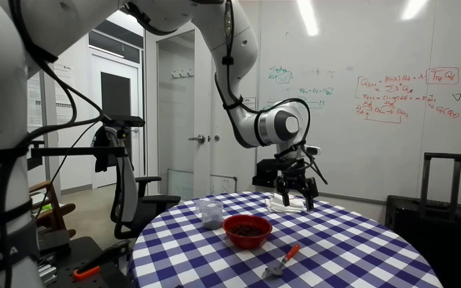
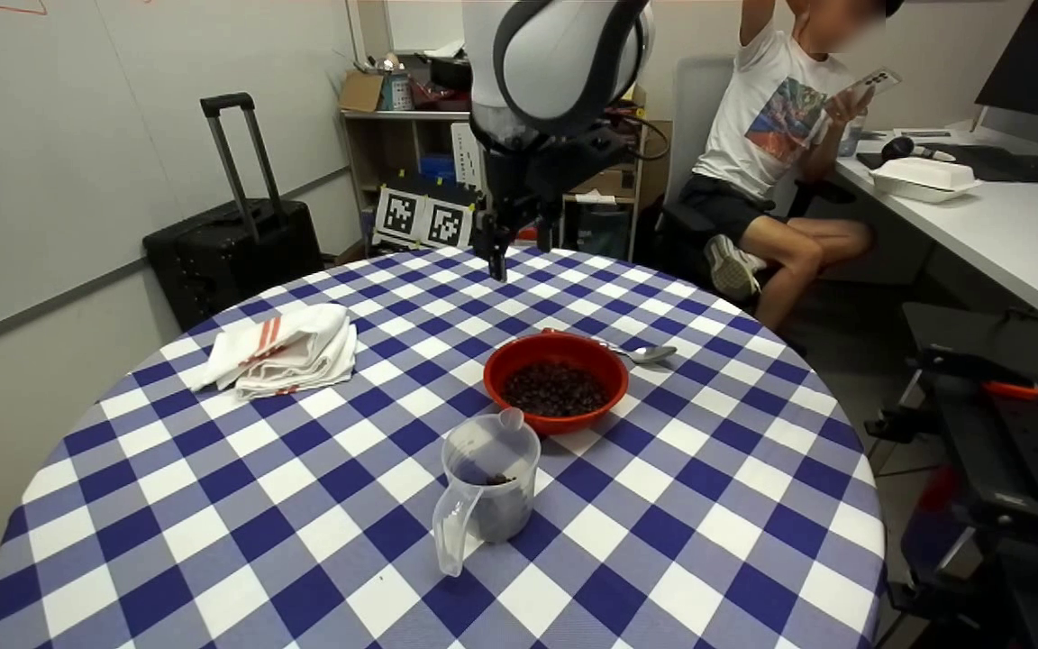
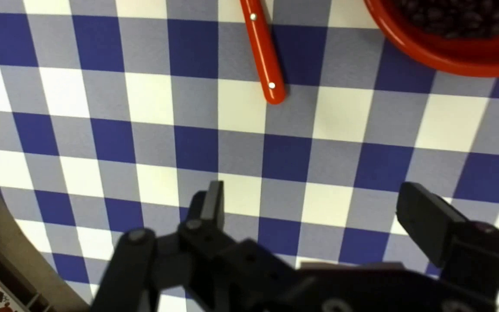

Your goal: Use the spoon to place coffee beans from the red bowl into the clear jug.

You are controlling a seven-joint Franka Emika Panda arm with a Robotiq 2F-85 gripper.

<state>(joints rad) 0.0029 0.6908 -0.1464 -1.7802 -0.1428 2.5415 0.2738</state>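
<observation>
The red bowl [image 1: 247, 241] holds dark beans and stands on the checkered table; it also shows in an exterior view [image 2: 573, 422] and partly at the wrist view's top right [image 3: 418, 48]. The clear jug [image 2: 492, 516] stands close beside it with a few beans inside, also seen in an exterior view [image 1: 212, 212]; it is out of the wrist view. The spoon [image 1: 292, 253] lies on the cloth near the bowl, its red-orange handle [image 3: 263, 52] in the wrist view and its metal end [image 2: 654, 354] past the bowl. My gripper [image 1: 297, 205] [image 2: 522, 260] [image 3: 312, 188] is open and empty above the table, apart from the spoon.
A folded white towel [image 2: 285, 350] lies on the table, partly behind the gripper in an exterior view [image 1: 278, 205]. The round table's edge [image 3: 20, 229] shows at lower left in the wrist view. A black suitcase [image 2: 231, 252] stands by the whiteboard. A person [image 2: 771, 135] sits beyond the table.
</observation>
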